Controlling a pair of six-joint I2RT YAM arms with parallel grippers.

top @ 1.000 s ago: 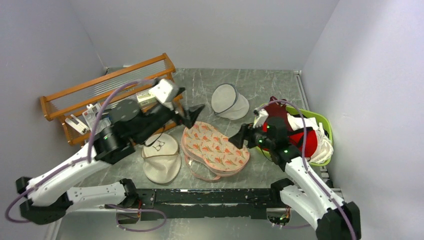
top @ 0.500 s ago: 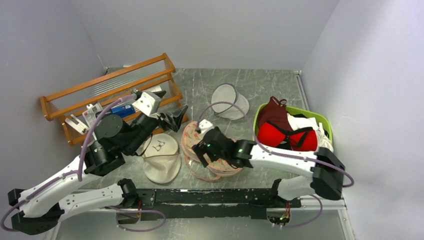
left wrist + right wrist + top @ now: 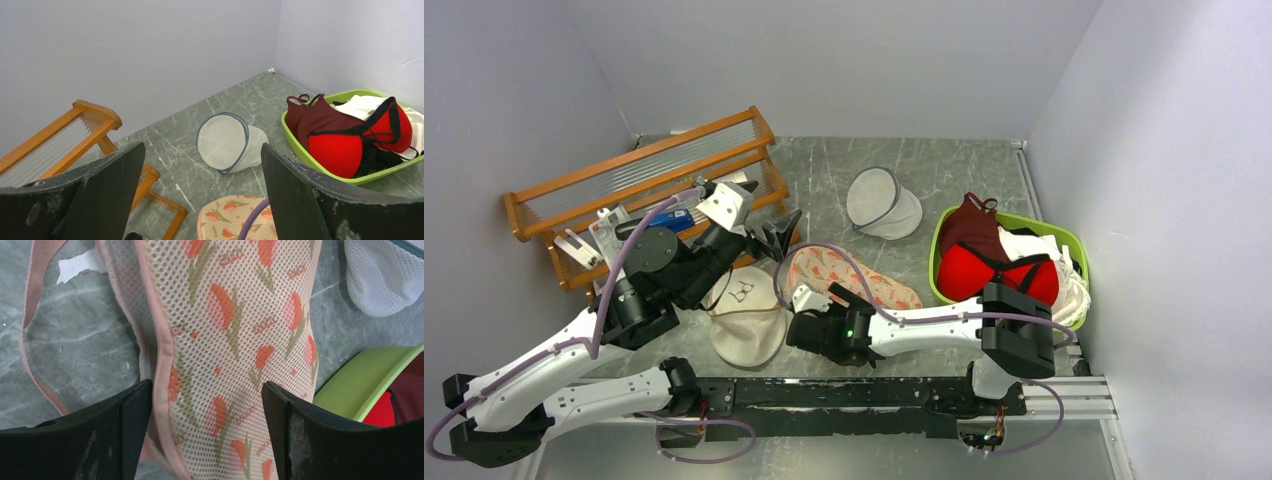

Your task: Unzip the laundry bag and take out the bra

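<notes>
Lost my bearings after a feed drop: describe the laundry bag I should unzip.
Between the wooden rack and the green tub, three bags lie on the grey table. The laundry bag is the middle one, partly under the right arm. Only it is pink with orange printed motifs; the cream bag has a dark line drawing, and the round white pouch is plain mesh.

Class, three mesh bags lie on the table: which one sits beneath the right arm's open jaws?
The laundry bag, pink with orange motifs; the cream bag lies to its left, the white pouch farther back.
</notes>
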